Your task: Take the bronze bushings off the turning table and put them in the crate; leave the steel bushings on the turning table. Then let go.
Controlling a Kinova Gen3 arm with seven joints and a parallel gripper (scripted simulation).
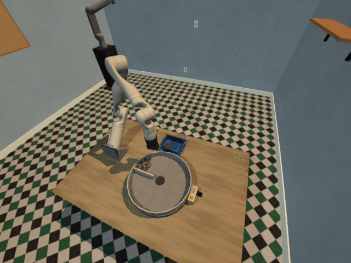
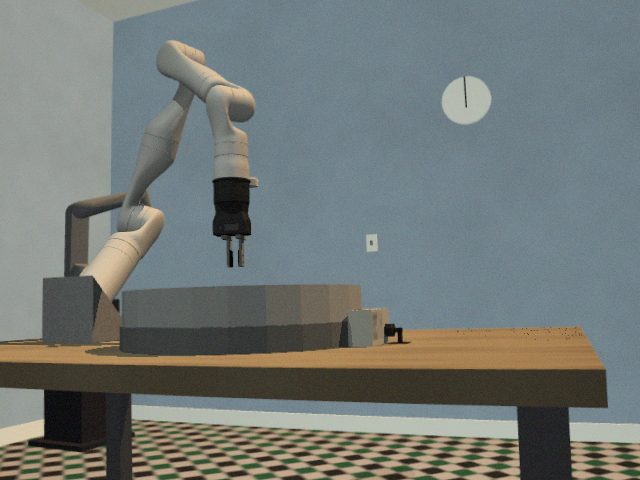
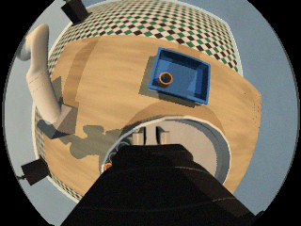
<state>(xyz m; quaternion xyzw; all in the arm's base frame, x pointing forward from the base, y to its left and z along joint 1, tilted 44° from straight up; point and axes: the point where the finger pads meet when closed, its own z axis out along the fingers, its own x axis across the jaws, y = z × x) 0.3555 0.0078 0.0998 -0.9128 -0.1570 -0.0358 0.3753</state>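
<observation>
Blue crate (image 1: 176,151) (image 3: 181,97), near the surface's (image 1: 215,175) (image 2: 465,351) (image 3: 113,61) far edge, holds one bronze bushing (image 1: 165,145) (image 3: 166,76). Released, the hand (image 1: 154,149) (image 2: 235,266) (image 3: 150,132) hovers with parted fingers.

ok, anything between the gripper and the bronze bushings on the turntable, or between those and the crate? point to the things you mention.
Turntable's raised rim (image 1: 188,170) (image 2: 227,304) (image 3: 229,151) stands between bronze bushings (image 1: 146,165) (image 3: 107,166) and crate (image 1: 177,146) (image 3: 206,87); crate wall too. Gripper (image 1: 154,149) (image 2: 235,266) (image 3: 150,132) is above the rim; nothing visible blocks its descent.

A round pale clock (image 2: 466,100) on the blue wall (image 2: 310,155).
</observation>
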